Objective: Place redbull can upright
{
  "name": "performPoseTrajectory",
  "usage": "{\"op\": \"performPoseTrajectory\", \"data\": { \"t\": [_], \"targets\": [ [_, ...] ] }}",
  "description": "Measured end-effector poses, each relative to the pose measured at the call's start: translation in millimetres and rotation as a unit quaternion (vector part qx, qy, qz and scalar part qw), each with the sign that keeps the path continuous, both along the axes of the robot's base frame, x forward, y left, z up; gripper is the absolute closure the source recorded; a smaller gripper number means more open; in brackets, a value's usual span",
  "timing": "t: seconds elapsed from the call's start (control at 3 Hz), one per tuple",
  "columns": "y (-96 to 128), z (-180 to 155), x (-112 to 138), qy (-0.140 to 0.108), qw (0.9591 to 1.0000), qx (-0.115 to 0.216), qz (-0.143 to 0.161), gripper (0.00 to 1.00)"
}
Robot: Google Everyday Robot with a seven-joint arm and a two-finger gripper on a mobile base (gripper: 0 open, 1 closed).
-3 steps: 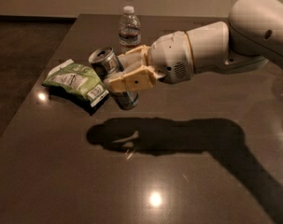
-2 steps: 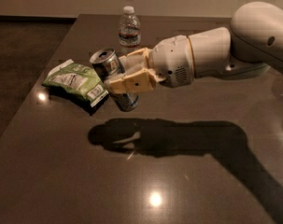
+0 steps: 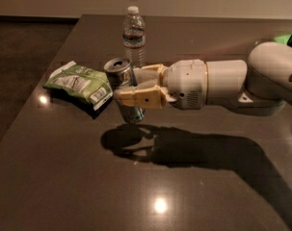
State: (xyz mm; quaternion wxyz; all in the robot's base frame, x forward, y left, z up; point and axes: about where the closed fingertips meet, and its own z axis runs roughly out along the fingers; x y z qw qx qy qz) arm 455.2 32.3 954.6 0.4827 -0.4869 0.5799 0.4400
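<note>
The redbull can [image 3: 121, 73] is a slim can with a shiny silver top and pull tab. It is held off the dark table [image 3: 63, 177], tilted a little with its top toward the upper left. My gripper [image 3: 127, 86] reaches in from the right with its tan fingers [image 3: 136, 98] closed around the can's middle. The can's lower end [image 3: 132, 114] shows below the fingers. Its shadow [image 3: 128, 141] lies on the table beneath, apart from it.
A green snack bag [image 3: 80, 83] lies on the table just left of the can. A clear plastic water bottle [image 3: 134, 35] stands upright behind the can. The table's left edge runs diagonally at the left.
The arm with the can has shifted slightly right and the can stays gripped. The bag and bottle have not moved.
</note>
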Motion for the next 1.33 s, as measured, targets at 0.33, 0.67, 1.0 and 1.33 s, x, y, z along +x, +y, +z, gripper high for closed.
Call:
{"op": "performPoseTrajectory", "data": {
  "t": [0.33, 0.67, 1.0, 1.33],
  "targets": [
    [-5, -14, 0, 0.003, 0.9995, 0.027, -0.019, 1.0],
    [-8, -26, 1, 0.002, 0.9982, 0.05, -0.032, 1.0],
    [-11, -34, 1, -0.003, 0.9966, 0.068, -0.045, 1.0],
    [-15, -32, 1, -0.028, 0.9941, 0.085, -0.062, 0.85]
  ]
}}
